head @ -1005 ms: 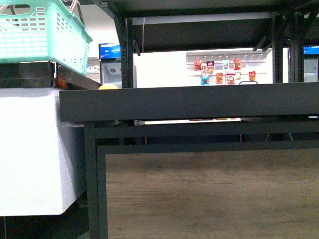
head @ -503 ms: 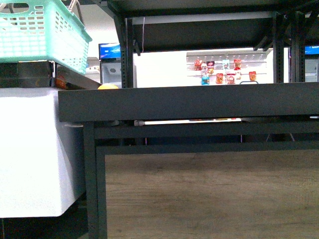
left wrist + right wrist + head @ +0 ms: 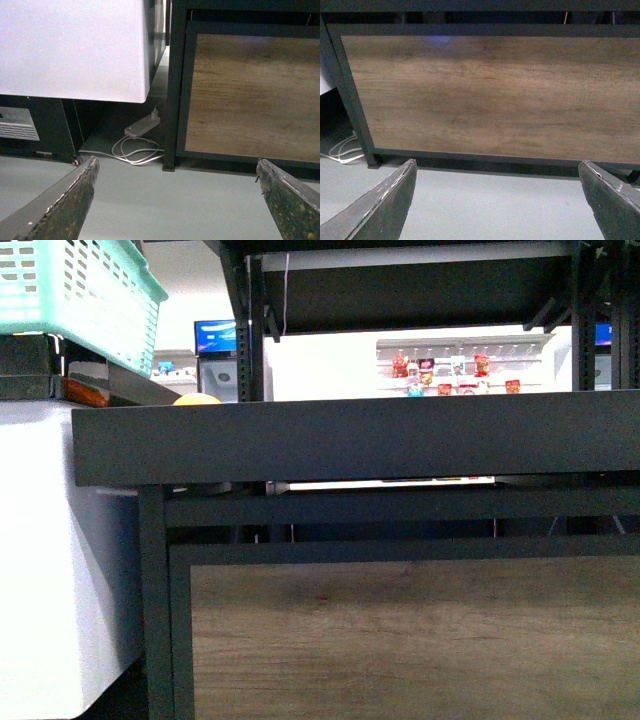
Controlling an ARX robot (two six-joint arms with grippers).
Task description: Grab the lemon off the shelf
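Observation:
The shelf fills the front view: a matt-black rim [image 3: 360,445] over a wood-grain front panel [image 3: 410,640], seen from just below rim height. The rim hides what lies on the shelf. Only a small yellow-orange rounded top [image 3: 196,398] peeks above its left end, and I cannot tell whether that is the lemon. Neither arm shows in the front view. My left gripper [image 3: 175,161] is open over the grey floor, facing the shelf's left leg [image 3: 174,100]. My right gripper [image 3: 497,163] is open too, low before the wood panel [image 3: 490,95], nothing between its fingers.
A white freezer chest [image 3: 45,560] stands against the shelf's left side, with a teal basket [image 3: 85,290] on top. A white power strip and coiled cable [image 3: 141,142] lie on the floor between the chest and the shelf leg. A dark upper shelf board [image 3: 400,290] hangs above.
The shelf has grown larger in the front view and slid left, its rim now wider and taller. The basket has shifted up and left, partly out of view.

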